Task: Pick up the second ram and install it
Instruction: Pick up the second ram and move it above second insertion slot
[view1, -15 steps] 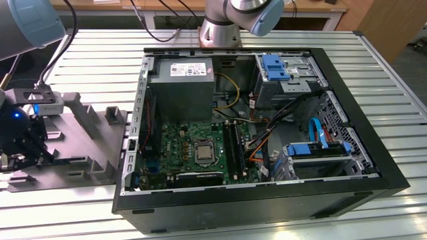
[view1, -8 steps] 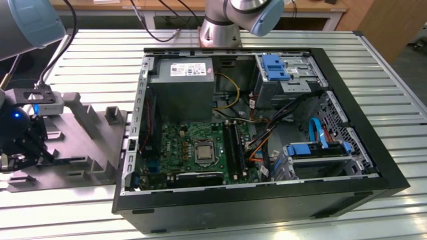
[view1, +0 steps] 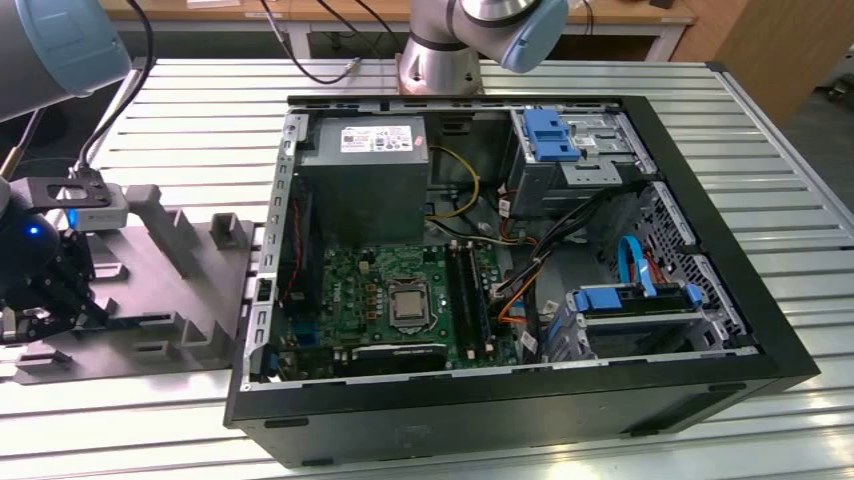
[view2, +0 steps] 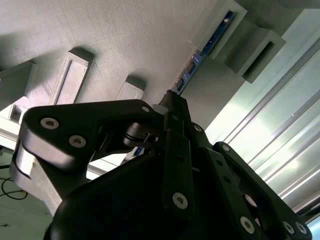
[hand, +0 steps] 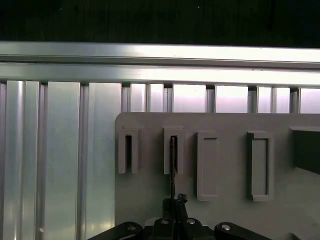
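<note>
second ram (view2: 202, 52): 1 thin flat stick, blue-green board w/ small chips, standing on edge in a slotted block of the matte grey moulded tray (hand: 225, 122). tray row in first wrist view: 2 slotted blocks, 2 rectangular framed ones. ribbed metal worktop (hand: 60, 150) underneath. claw (hand: 173, 201) nearly closed, black fingers pinching the stick's near end

We record the bench surroundings.
Open black metal computer case (view1: 534, 405) on slatted aluminium table (view1: 187, 110), green motherboard (view1: 354, 290) inside; grey moulded plastic tray (view1: 160, 300) just beside it.
</note>
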